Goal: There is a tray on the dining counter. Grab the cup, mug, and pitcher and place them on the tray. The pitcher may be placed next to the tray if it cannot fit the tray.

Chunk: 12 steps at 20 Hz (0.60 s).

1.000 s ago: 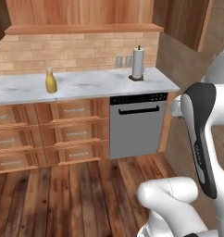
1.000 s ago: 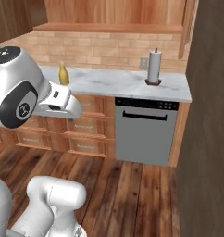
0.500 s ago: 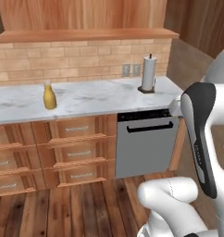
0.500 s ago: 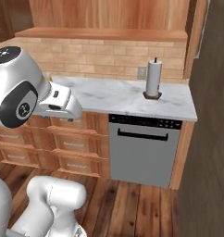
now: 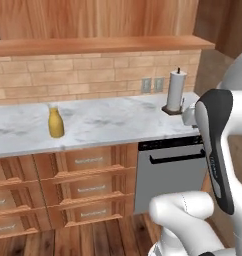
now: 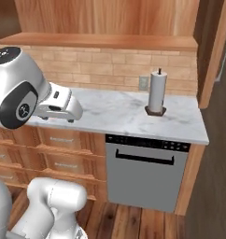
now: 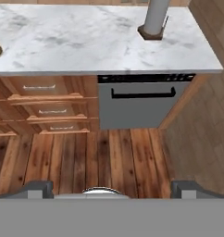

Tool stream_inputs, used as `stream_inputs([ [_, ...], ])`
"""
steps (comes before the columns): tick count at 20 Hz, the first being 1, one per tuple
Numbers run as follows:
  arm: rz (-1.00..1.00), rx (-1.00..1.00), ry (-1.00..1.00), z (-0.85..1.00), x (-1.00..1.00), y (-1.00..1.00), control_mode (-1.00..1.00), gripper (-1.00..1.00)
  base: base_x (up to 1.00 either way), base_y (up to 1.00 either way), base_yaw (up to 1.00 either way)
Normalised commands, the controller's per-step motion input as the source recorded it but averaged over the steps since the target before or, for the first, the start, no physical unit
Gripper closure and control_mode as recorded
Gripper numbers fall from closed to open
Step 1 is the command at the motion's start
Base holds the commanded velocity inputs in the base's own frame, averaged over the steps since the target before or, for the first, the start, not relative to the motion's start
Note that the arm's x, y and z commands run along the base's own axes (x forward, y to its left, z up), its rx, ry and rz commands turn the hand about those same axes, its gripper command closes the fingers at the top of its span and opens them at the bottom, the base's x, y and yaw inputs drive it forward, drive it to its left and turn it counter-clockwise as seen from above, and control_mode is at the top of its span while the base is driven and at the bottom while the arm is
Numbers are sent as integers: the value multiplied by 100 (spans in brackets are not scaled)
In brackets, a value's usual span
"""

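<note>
Well, tool [image 7: 112, 187] wide, holding nthg; pitcher [image 5: 55, 122] upright on marble counter [image 5: 118, 122].

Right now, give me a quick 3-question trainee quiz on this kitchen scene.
1. True or false: the pitcher stands upright on the marble counter.
2. What sits under the counter below the paper towel roll? A) oven B) dishwasher C) open shelf
3. Fill in: the gripper jaws are ____ and hold nothing.

Key: 1 true; 2 B; 3 open
</note>
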Motion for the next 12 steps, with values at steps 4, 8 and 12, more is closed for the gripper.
stream_inputs([
  [4, 0, 0, 0, 0, 0, 0, 100, -100, 73, 37, 0],
  [8, 0, 0, 0, 0, 0, 0, 100, -100, 61, 52, 0],
  [12, 0, 0, 0, 0, 0, 0, 100, -100, 48, 53, 0],
])
